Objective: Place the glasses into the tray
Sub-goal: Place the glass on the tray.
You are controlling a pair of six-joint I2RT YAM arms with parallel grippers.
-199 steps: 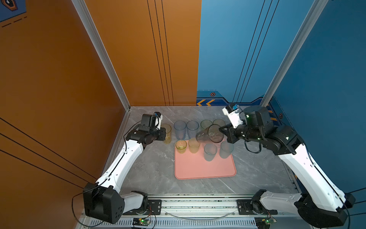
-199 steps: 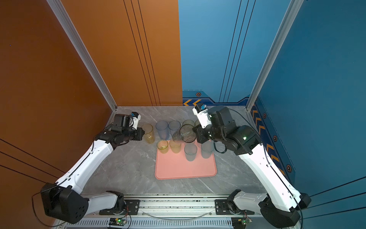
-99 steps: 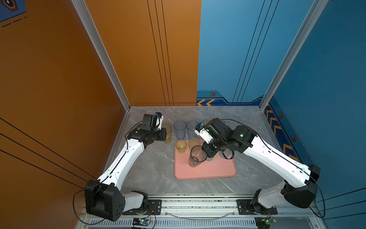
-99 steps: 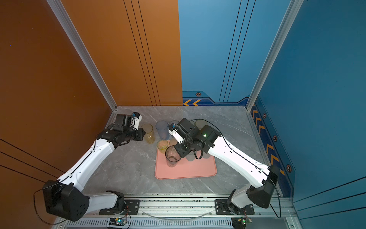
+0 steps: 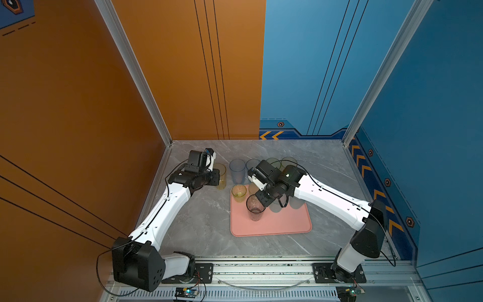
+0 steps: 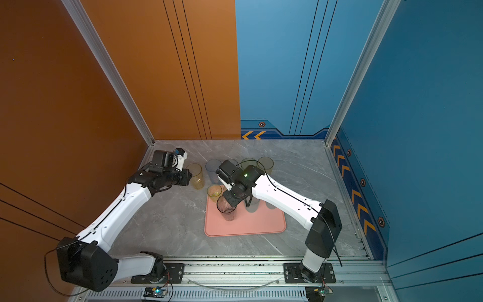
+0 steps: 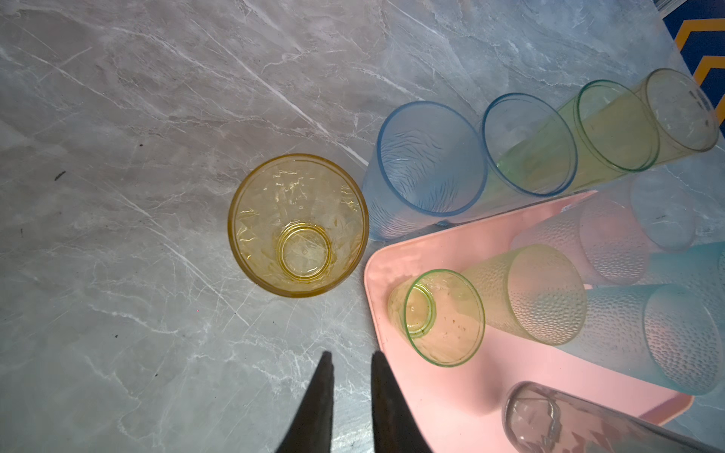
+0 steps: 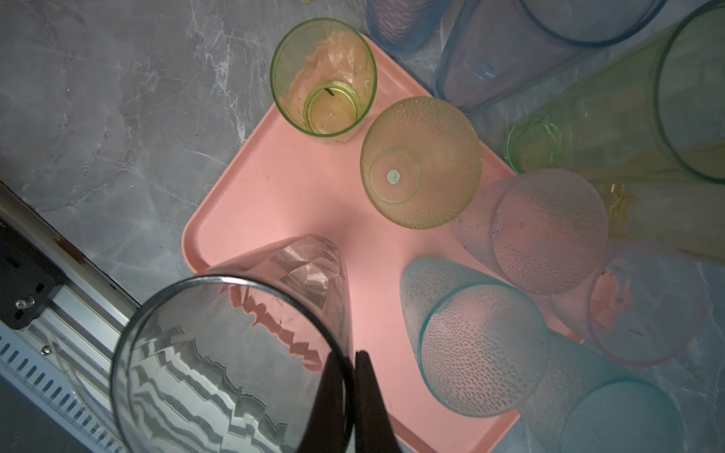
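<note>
Your right gripper swings in from the far right, off behind the tray, to over its left half. The grey tumbler pinched by the rim comes along, now mouth-up.

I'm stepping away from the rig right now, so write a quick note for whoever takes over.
Right gripper: shut on the rim of the grey glass, which is tilted over the pink tray; touchdown unclear.
Left gripper: slightly open, empty, near the tall yellow glass on the table.
Done: at least four glasses stand in the tray.
Left: set the grey one down, then move the yellow one, two blue glasses and two greenish glasses.
</note>
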